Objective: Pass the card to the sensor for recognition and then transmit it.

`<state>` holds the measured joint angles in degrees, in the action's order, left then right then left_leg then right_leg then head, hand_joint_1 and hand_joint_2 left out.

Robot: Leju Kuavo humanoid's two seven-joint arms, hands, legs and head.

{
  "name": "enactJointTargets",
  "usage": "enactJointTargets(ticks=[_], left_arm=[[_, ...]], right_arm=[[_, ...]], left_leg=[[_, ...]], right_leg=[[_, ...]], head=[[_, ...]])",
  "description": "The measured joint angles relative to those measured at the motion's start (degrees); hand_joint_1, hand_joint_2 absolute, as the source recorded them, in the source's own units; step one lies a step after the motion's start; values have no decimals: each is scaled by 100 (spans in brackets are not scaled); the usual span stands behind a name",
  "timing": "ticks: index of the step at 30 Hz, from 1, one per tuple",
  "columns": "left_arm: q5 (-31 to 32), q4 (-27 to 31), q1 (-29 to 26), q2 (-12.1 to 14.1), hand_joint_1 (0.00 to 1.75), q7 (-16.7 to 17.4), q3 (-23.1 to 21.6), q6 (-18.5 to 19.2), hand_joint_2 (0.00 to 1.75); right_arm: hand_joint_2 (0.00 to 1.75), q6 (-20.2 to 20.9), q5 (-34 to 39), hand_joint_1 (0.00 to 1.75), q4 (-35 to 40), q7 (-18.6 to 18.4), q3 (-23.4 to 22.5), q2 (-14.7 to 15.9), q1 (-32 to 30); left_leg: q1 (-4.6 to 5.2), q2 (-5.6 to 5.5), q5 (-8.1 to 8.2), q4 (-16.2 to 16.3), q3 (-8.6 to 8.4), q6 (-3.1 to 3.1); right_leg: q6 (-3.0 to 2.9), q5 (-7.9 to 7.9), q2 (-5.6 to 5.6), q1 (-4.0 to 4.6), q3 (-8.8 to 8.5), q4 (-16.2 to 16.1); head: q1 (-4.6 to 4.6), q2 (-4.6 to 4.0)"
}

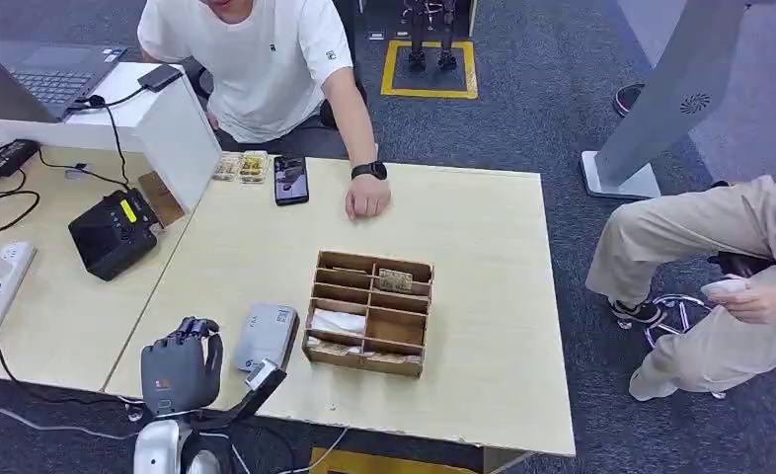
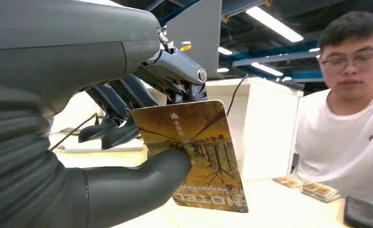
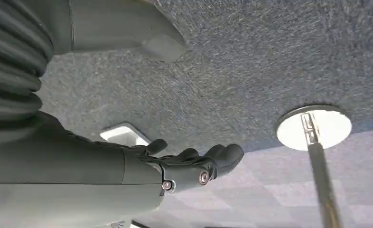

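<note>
My left hand [image 1: 180, 370] is raised over the table's near left corner. Its thumb [image 2: 142, 183] and fingers pinch a yellow-brown hotel card [image 2: 196, 152], which stands upright. A flat grey sensor box [image 1: 266, 336] lies on the table just to the right of that hand. Beside the box stands a wooden tray [image 1: 364, 363] with several compartments, some holding cards. My right hand [image 3: 194, 166] hangs over grey carpet with its fingers loosely stretched and nothing in them.
A person in a white shirt sits at the table's far side with a hand [image 1: 367, 197] on it, near a black phone [image 1: 290, 180] and card stacks [image 1: 241, 166]. A white partition [image 1: 182, 128] and a black device [image 1: 113, 232] are left. Another person [image 1: 720, 267] sits right.
</note>
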<state>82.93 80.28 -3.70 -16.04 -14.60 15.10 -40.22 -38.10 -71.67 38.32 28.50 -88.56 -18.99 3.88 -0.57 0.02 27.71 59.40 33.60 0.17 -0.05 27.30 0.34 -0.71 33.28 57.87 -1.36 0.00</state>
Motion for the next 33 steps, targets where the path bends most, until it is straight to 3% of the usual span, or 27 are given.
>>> enactJointTargets(ticks=[6,33], left_arm=[[-92,-284,171,20,175,164,0,0,175],[-162,-773,608,41,175,96,7,-2,175]], right_arm=[[175,-2,-7,0,0,-2,0,0,1],[175,-2,-111,0,0,68,0,0,3]], left_leg=[[0,0,0,0,0,0],[0,-1,0,0,1,0]], right_leg=[[0,0,0,0,0,0],[0,0,-1,0,-1,0]], head=[[0,0],[0,0]])
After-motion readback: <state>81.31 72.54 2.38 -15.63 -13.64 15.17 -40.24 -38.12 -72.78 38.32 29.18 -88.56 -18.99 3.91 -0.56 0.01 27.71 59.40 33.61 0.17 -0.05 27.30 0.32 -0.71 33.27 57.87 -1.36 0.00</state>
